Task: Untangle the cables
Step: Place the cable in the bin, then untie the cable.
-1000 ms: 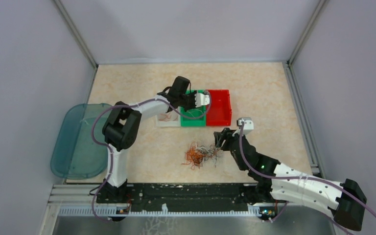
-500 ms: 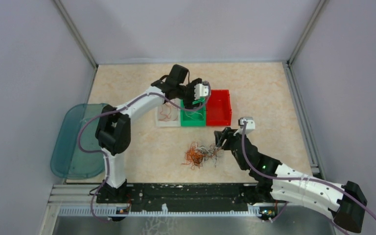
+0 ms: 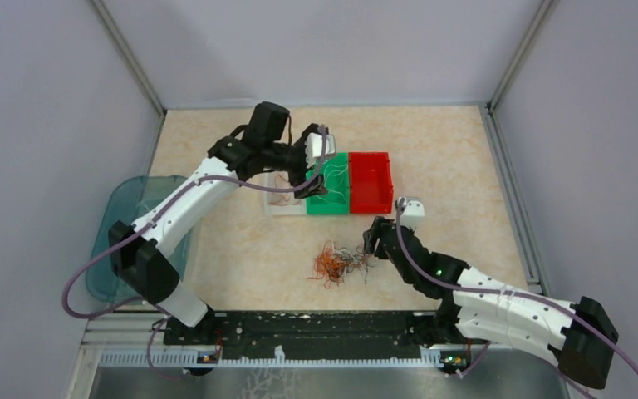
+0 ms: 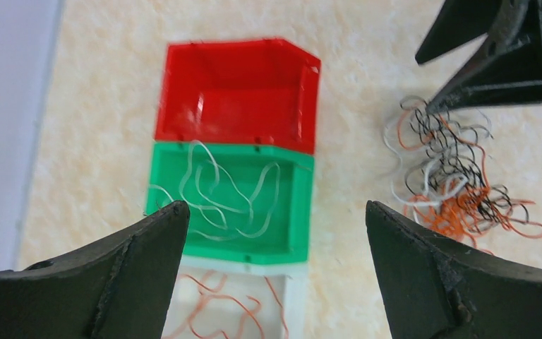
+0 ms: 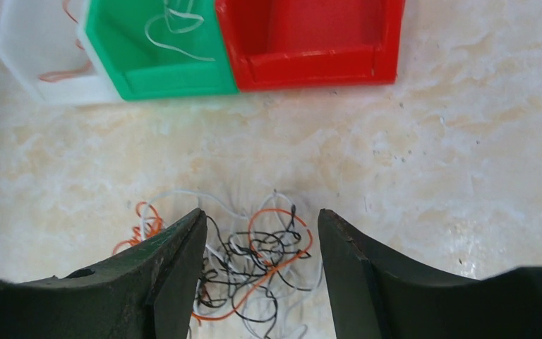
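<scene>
Cables lie heaped just before three adjoining bins.

Red bin, green bin, white bin, teal tray far left

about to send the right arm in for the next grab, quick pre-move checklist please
1. left claw open and empty: ok
2. white cables lying in the green bin: ok
3. red bin has room: ok
4. right claw open over the tangle: ok
5. one single cable lined up between the right claw's fingers: not ok, several strands cross there
</scene>
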Action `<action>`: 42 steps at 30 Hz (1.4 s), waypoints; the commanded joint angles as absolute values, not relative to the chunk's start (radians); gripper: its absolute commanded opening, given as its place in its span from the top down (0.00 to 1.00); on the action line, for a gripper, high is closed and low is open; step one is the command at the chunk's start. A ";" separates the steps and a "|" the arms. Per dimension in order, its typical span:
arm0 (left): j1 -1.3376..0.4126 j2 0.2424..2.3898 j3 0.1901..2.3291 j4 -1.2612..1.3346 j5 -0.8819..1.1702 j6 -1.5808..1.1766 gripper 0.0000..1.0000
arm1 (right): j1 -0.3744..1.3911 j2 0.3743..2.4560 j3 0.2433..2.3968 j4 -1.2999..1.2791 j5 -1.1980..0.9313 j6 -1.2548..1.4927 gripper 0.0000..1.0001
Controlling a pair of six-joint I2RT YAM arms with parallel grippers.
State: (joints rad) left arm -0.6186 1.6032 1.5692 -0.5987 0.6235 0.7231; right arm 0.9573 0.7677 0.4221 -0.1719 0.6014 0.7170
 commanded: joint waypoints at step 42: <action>-0.637 1.355 1.293 -0.686 0.627 0.719 0.00 | 0.939 0.697 0.592 -0.373 0.411 0.719 1.00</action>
State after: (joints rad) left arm -0.6289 1.3815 1.2831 -0.6849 0.5617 0.7425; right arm 0.9459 0.7097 0.4236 -0.3920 0.4129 0.8146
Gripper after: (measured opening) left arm 0.998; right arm 0.006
